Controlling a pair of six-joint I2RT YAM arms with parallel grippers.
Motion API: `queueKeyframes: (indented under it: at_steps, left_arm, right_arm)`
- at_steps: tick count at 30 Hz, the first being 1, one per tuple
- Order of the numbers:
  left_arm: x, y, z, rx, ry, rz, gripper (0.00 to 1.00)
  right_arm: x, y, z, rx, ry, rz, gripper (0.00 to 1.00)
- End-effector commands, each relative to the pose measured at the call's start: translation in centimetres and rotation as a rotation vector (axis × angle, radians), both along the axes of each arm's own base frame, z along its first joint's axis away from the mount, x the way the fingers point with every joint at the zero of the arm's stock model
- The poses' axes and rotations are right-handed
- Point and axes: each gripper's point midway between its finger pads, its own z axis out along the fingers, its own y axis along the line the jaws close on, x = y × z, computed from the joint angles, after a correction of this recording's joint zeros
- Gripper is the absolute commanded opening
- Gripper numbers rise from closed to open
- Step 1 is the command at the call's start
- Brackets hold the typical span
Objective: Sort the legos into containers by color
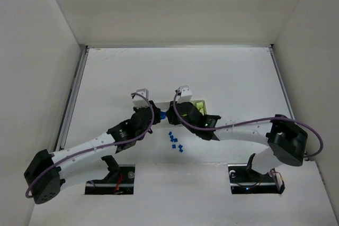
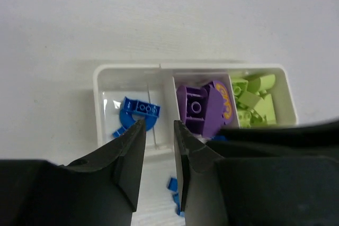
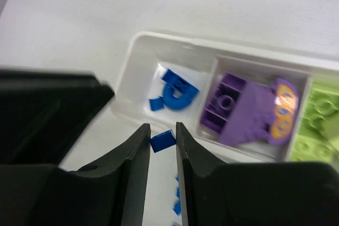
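Observation:
The white tray (image 2: 127,68) has three compartments. The left one holds a rounded blue piece (image 2: 139,112), the middle one the purple-and-orange piece (image 2: 204,107), the right one yellow-green pieces (image 2: 254,101). My right gripper (image 3: 161,126) has a small blue brick (image 3: 162,141) between its fingertips, just above the tray's near rim (image 3: 175,39) by the blue compartment. My left gripper (image 2: 159,125) is open and empty at the same near rim. In the top view both grippers (image 1: 154,114) (image 1: 170,115) meet over the tray and hide most of it.
Several small blue bricks (image 1: 174,141) lie loose on the table just in front of the tray; they also show in the left wrist view (image 2: 174,186) and the right wrist view (image 3: 177,205). White walls enclose the table.

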Motion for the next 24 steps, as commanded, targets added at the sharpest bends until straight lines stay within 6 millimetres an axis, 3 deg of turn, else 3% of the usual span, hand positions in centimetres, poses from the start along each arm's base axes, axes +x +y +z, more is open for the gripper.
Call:
queueKeyframes:
  at_steps: [1,5,11,15,18,24]
  left_arm:
    - [-2.6,1.6,-2.2,0.043,0.047,0.009,0.24]
    - [-4.5,2.4,-3.4,0.047,0.063,-0.004,0.24]
    - [-6.3,0.8,-5.0,0.034,0.117,-0.060,0.25]
    - [-7.0,-2.6,-5.3,0.037,0.129,-0.137,0.29]
    - [-6.9,-4.4,-5.6,0.066,0.133,-0.156,0.31]
    - [-5.8,-5.6,-7.6,0.160,0.155,-0.130,0.33]
  right_arm:
    - [1.7,3.3,2.5,0.083,-0.040,0.049,0.32]
    - [2.8,4.2,2.2,0.091,-0.027,0.045,0.46]
    - [3.3,0.7,2.4,0.081,-0.029,-0.025,0.47]
    - [1.4,-3.4,0.2,0.018,0.010,-0.074,0.37]
    - [-1.9,-5.4,-2.1,-0.030,0.071,-0.066,0.28]
    - [-7.2,-7.5,-4.3,-0.040,0.157,-0.033,0.30]
